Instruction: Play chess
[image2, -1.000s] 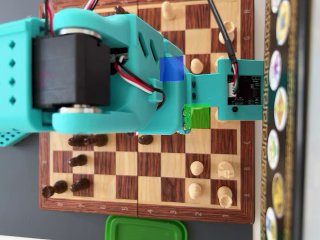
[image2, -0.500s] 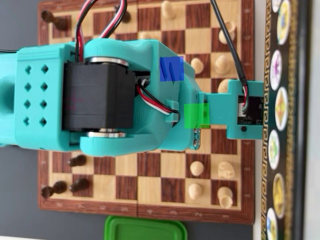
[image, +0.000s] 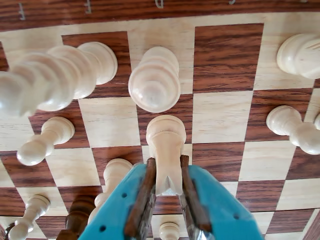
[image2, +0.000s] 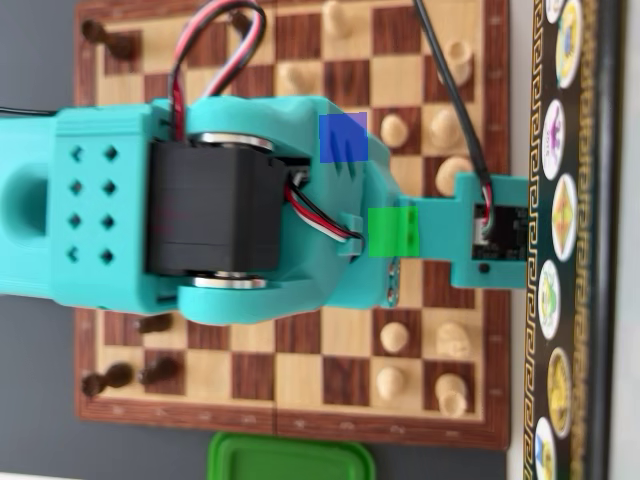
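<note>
In the wrist view my gripper (image: 167, 167) is shut on a light wooden chess piece (image: 166, 142). Its brown pads (image: 146, 190) press both sides of the piece's notched top, and its round base points down at the chessboard (image: 225, 60). Whether the base touches the board I cannot tell. Other light pieces stand close by: a pawn (image: 154, 80) just beyond and a tall piece (image: 50, 82) to the left. In the overhead view the teal arm (image2: 250, 220) reaches across the board (image2: 300, 400) and hides the gripper and the held piece.
Light pieces (image2: 394, 337) stand along the board's right side in the overhead view and dark pieces (image2: 150, 323) along its left. A green lid (image2: 290, 458) lies below the board. A black patterned box (image2: 565, 240) runs along the right edge. A dark piece (image: 80, 215) stands near the gripper.
In the overhead view the arm has swung downward and reached further right over the board. Its wrist camera mount now sits lower along the right-hand columns.
</note>
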